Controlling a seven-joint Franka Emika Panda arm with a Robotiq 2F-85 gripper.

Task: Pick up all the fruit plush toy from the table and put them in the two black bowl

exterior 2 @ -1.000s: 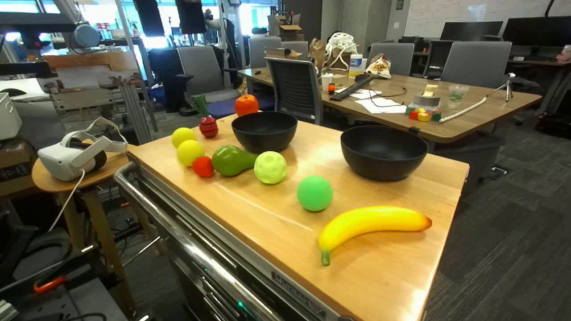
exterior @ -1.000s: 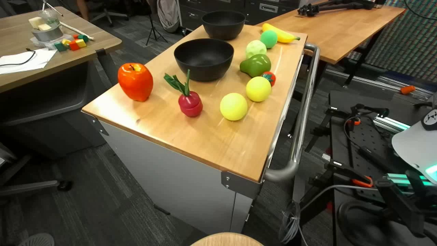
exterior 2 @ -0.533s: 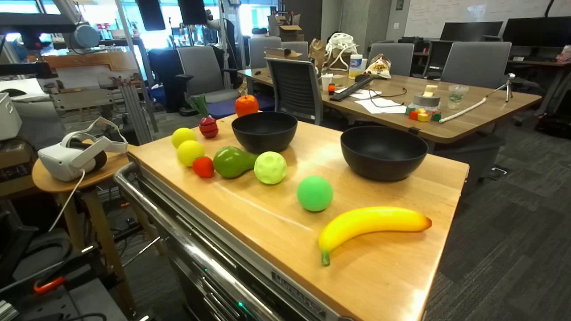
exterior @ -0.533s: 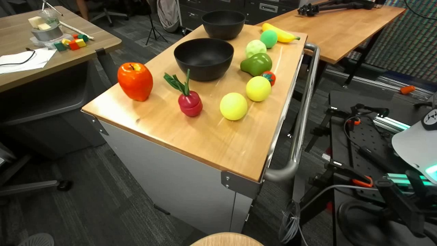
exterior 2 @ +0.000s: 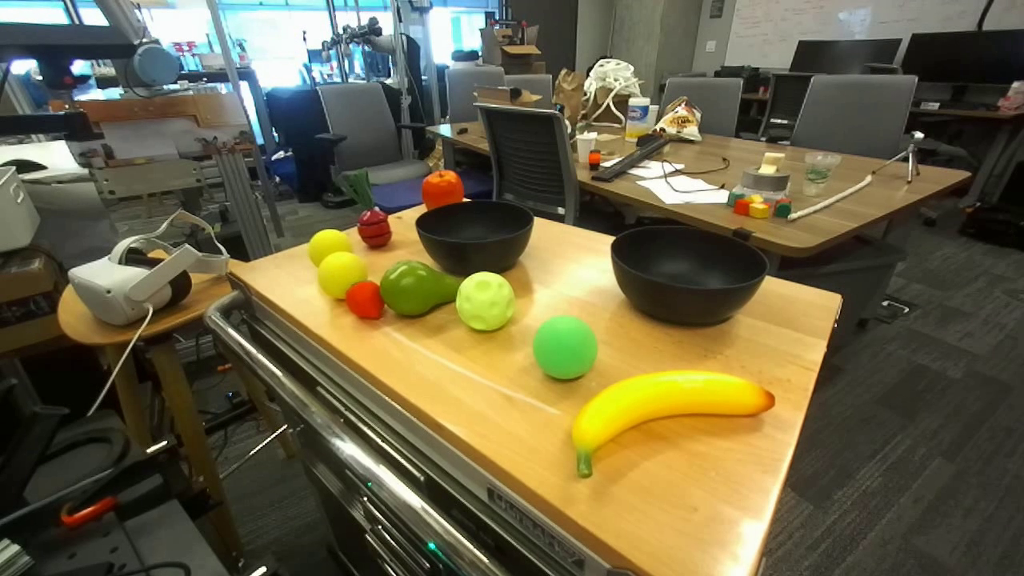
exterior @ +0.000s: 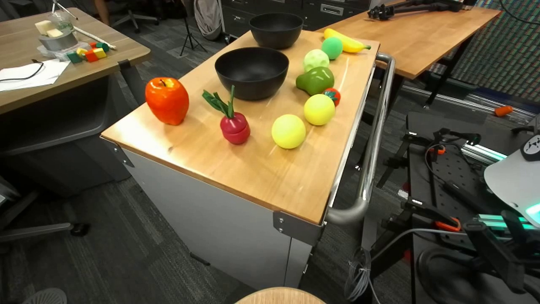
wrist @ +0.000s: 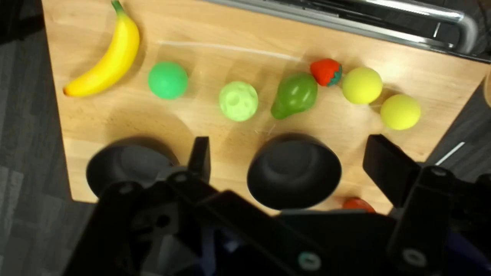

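Bench (exterior: 261, 177): in an exterior view it runs away from the camera, shiny steel handle (exterior: 373, 143) down one long side.
Apple (exterior: 167, 101): big red-orange guy, upright on the bench, toward the left corner as seen here.
Yellow balls (exterior: 289, 131): two on the bench, near each other, small gap.
Leafy red toy (exterior: 235, 131): dark red, green leaves up top, on the bench between the apple and the yellow balls.
Black bowls (exterior: 253, 90): two, both on the bench, one behind the other from this angle.
Banana (exterior 2: 672, 394): in an exterior view it's lying right up front.
Green ball (exterior 2: 565, 347): just behind the banana.
Pale green ball (exterior 2: 485, 301): dimpled, next in line past the green ball.
Pear (exterior 2: 412, 288): green, flopped on its side.
Strawberry (exterior 2: 365, 299): tiny red one, just beside the pear, honestly can't tell if they touch.
Headset (exterior 2: 152, 272): white, sitting on a round stool (exterior 2: 74, 314) next to the bench.
Tool (wrist: 291, 153): in the wrist view it takes up the bottom, fingers (wrist: 387, 165) spread wide apart. One bowl shows in the gap, bench visible on both sides of it; the second bowl is partly blocked by the tool.
Row: wrist view again, banana at left through to yellow balls at right, all on the bench outside the bowls.
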